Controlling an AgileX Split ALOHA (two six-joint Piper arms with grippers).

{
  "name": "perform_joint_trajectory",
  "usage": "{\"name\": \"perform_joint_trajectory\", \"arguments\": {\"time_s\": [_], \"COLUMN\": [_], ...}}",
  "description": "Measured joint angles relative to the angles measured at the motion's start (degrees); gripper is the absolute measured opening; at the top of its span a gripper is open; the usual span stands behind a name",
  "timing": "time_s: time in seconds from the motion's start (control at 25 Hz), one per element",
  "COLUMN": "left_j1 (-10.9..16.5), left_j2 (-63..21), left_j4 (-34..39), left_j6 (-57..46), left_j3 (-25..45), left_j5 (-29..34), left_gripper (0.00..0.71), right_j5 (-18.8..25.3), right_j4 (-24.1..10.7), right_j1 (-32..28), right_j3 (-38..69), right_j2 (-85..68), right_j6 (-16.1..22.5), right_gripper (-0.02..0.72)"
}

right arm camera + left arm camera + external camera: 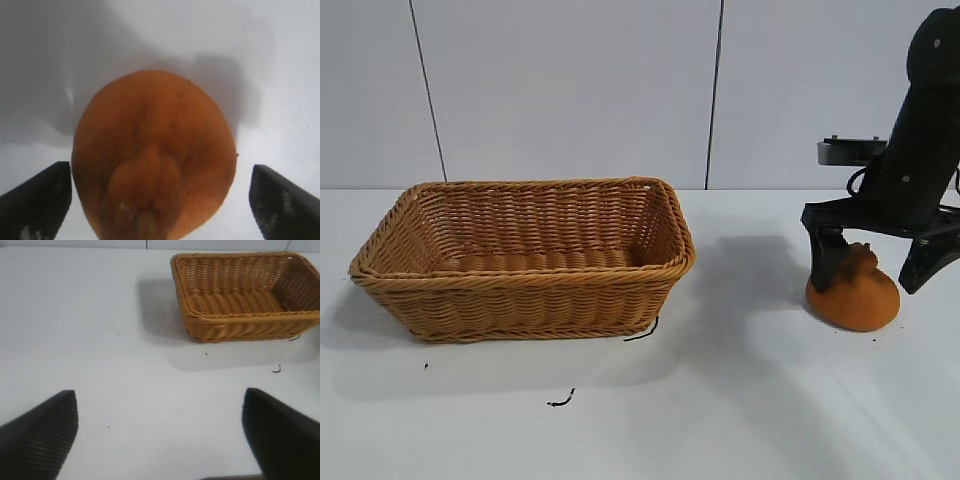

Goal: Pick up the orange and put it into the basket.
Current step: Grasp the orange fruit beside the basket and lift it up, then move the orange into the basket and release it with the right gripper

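Ext. cam looks out from the arms' side, level-ish; left wrist cam shares the basket (525,255), right wrist cam sits close above the orange (152,155).

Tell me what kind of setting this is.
Probably a lab test bench: a plain white table, pale panelled wall, and only a basket, an orange and the right gripper.

Lab: bare white table (620,430), panelled wall (570,90)

The right arm (920,150) runs off the exterior view's top and right edges; one finger of the right tool (872,262) hides part of the orange (855,295)
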Motion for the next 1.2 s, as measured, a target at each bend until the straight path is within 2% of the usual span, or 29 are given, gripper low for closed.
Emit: {"name": "perform_joint_trajectory", "arguments": {"time_s": [0.12, 0.2, 0.24, 0.48, 0.6, 0.72, 0.92, 1.2], "left_j1": [0.00, 0.00, 0.00, 0.00, 0.00, 0.00, 0.00, 0.00], "left_j2": [0.00, 0.00, 0.00, 0.00, 0.00, 0.00, 0.00, 0.00], "left_j4": [0.00, 0.00, 0.00, 0.00, 0.00, 0.00, 0.00, 0.00], "left_j6": [0.00, 0.00, 0.00, 0.00, 0.00, 0.00, 0.00, 0.00], "left_j3": [0.00, 0.00, 0.00, 0.00, 0.00, 0.00, 0.00, 0.00], "left_j5": [0.00, 0.00, 0.00, 0.00, 0.00, 0.00, 0.00, 0.00], "left_gripper": [0.639, 0.639, 0.639, 0.639, 0.639, 0.639, 0.639, 0.639], "right_j5": [1.57, 3.21, 4.25, 9.83, 14.86, 18.10, 18.73, 14.91], "right_j4": [-0.12, -0.16, -0.19, -0.97, -0.35, 0.45, 0.50, 0.93], "right_j1": [0.00, 0.00, 0.00, 0.00, 0.00, 0.85, 5.36, 20.35], "right_j3": [-0.93, -2.37, -3.40, -13.91, -20.49, -25.25, -29.37, -30.08], "right_j2": [-0.36, -1.29, -2.00, -7.11, -8.01, -8.05, -8.07, -7.03], "right_j6": [-1.16, -1.74, -1.82, -1.63, -1.09, -0.98, -0.87, 0.47], "right_gripper": [0.180, 0.106, 0.095, 0.094, 0.094, 0.094, 0.094, 0.094]}}
